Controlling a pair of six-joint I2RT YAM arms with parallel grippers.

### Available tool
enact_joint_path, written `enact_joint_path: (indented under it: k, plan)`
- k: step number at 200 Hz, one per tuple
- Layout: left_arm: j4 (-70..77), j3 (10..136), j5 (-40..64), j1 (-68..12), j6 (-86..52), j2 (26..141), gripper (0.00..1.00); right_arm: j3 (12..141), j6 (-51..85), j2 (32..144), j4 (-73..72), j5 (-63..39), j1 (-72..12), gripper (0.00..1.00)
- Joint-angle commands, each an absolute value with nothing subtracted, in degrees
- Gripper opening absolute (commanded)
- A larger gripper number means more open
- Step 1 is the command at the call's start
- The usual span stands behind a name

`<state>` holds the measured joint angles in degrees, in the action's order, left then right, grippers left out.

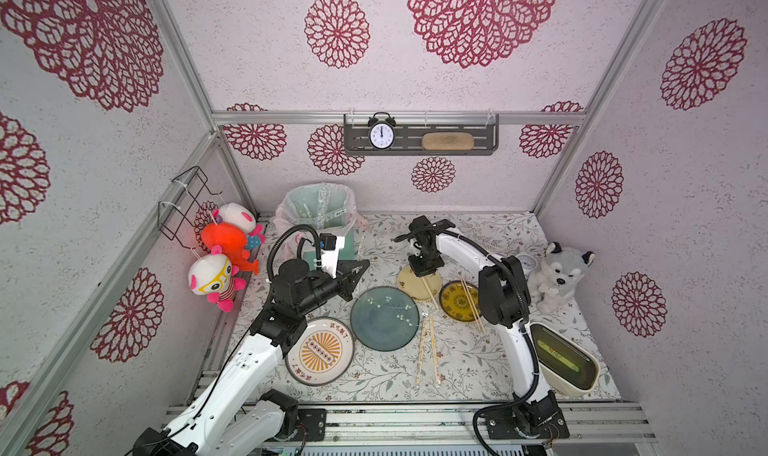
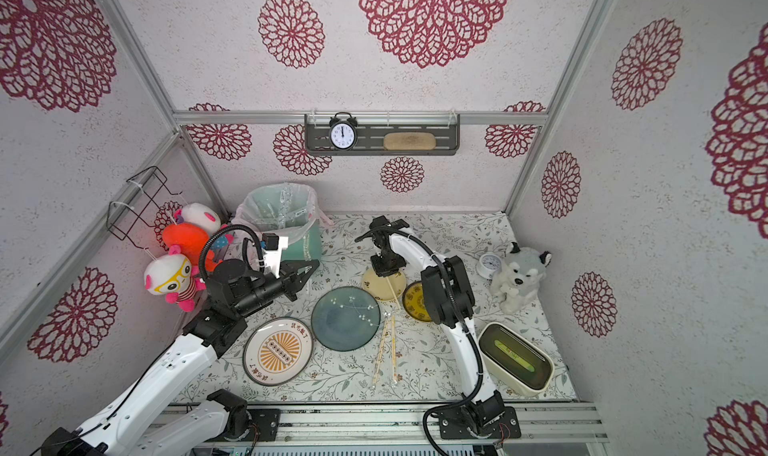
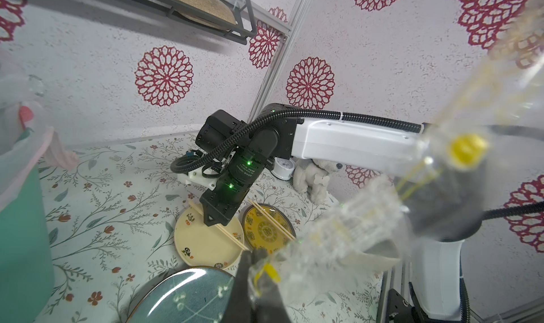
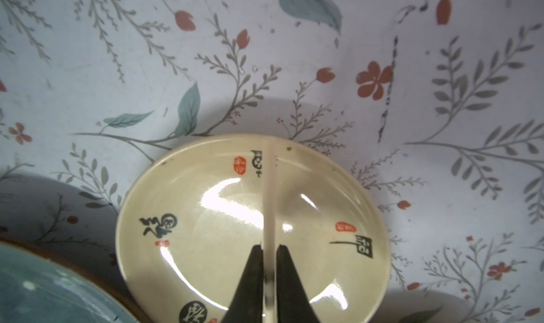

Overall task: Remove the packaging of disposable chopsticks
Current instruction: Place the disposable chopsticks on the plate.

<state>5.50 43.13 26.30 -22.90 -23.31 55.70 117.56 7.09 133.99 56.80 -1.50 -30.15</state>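
Note:
Beside the bin, my left gripper [image 3: 253, 256] is shut on one end of an empty clear crinkly packaging sleeve [image 3: 338, 227] [image 1: 360, 244], which sticks up from the jaws. My right gripper [image 4: 270, 246] points down over the small cream plate [image 4: 206, 248]. A bare pair of chopsticks [image 4: 269, 195] lies across that plate between the jaws, which stand slightly open with a thin gap to the sticks. Another bare pair [image 1: 471, 304] rests on the yellow plate [image 1: 455, 308]. Two wrapped pairs [image 1: 424, 350] [image 1: 434, 350] lie on the cloth near the front.
A green bin with a pinkish liner [image 1: 320, 213] stands at the back left, with clear sleeves inside. A blue-grey plate [image 1: 384, 319] and a white-and-orange plate [image 1: 320, 350] lie in front. A husky plush [image 1: 557, 275], a small clock [image 1: 525, 262] and a cream box [image 1: 563, 358] line the right side.

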Motion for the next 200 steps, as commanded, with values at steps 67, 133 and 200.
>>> enact_joint_path:
  k: [67,133,200]
  plan:
    - [6.3,41.9,26.6,-23.0,-21.4,53.8,0.00,118.9,7.5,134.2,58.4,-1.1,-30.1,0.17]
    - [6.2,41.5,27.2,-23.1,-21.3,53.0,0.00,117.2,9.0,132.4,57.9,1.4,-31.1,0.18]
    - [5.8,41.6,27.3,-23.1,-20.8,53.2,0.00,113.4,10.8,129.9,57.3,4.9,-32.2,0.24]
